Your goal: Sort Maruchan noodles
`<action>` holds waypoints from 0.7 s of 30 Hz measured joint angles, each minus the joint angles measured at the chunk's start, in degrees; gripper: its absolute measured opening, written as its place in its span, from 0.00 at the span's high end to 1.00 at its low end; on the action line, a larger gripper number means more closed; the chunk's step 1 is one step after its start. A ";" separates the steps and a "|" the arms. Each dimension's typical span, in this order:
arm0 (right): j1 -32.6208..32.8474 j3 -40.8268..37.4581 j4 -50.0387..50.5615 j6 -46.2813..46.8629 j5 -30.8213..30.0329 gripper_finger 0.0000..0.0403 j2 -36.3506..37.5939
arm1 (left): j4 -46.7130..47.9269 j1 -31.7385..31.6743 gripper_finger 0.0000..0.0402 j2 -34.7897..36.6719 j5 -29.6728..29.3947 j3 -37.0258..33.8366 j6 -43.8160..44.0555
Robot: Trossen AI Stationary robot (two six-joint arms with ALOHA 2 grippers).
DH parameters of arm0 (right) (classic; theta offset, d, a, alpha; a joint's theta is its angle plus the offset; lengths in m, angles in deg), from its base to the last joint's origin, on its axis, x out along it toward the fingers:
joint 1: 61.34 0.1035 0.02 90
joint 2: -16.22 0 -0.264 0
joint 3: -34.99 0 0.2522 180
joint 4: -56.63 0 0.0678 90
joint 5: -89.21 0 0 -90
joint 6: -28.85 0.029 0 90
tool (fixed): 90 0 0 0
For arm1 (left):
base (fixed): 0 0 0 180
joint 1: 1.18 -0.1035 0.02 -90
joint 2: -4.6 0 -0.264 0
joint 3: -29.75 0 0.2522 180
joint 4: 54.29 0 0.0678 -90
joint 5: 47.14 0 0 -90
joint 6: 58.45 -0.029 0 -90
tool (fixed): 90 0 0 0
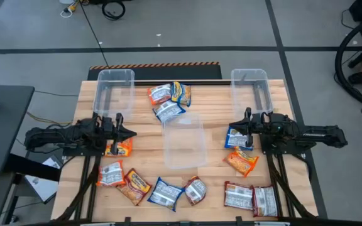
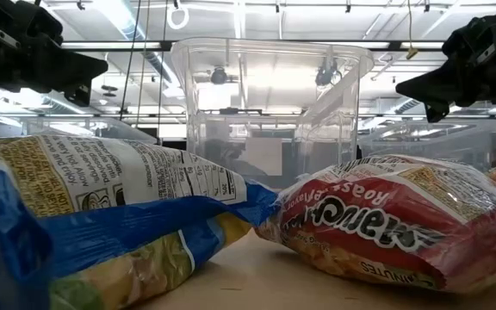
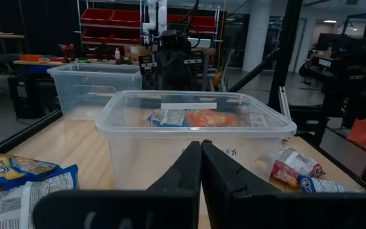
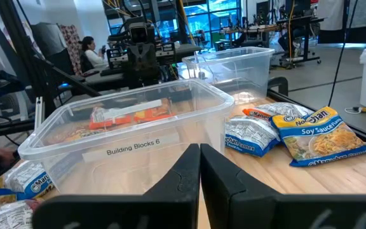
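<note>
I see the left gripper (image 1: pixel 131 133) hovering over the left side of the wooden worktop (image 1: pixel 212 125), its fingers (image 3: pixel 183 168) pressed together and holding nothing. The right gripper (image 1: pixel 231 127) hovers over the right side, facing the left one across the centre bin (image 1: pixel 183 141); its fingers (image 4: pixel 183 168) are also together and empty.

The centre bin is clear plastic and stands upright between the two grippers. In the right wrist view it carries a label reading "Building Blocks 6". Two more clear bins stand at the far edge of the worktop: the far-left bin (image 1: pixel 114 85) and the far-right bin (image 1: pixel 252 86).

The Maruchan noodles lie scattered on the worktop, none of them in a bin:
- A far cluster (image 1: pixel 168 99) of three or so packets, blue and orange, lies between the two far bins, just behind the centre bin.
- An orange packet (image 1: pixel 119 147) lies just beside the left gripper, partly under the arm.
- A blue packet (image 1: pixel 237 138) lies just below the right gripper tip, with another orange packet (image 1: pixel 241 161) next to it on the near side.
- Along the near edge lie, from left to right, two orange packets (image 1: pixel 123 179), a blue packet (image 1: pixel 164 193), a dark red packet (image 1: pixel 195 189) and two dark red packets (image 1: pixel 251 198) side by side.

In the low view, the blue and dark red near-edge packets fill the foreground, with the centre bin behind them.
</note>
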 joint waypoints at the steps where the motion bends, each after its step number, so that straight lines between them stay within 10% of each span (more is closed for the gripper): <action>1: -0.01 -0.02 -0.01 0.00 0.00 0.96 -0.01 | 0.00 0.00 0.97 0.00 0.00 -0.01 0.00; 21: 0.00 -0.02 -0.02 0.00 0.00 0.96 -0.01 | -2.12 -0.03 0.97 0.00 -0.23 -0.02 0.22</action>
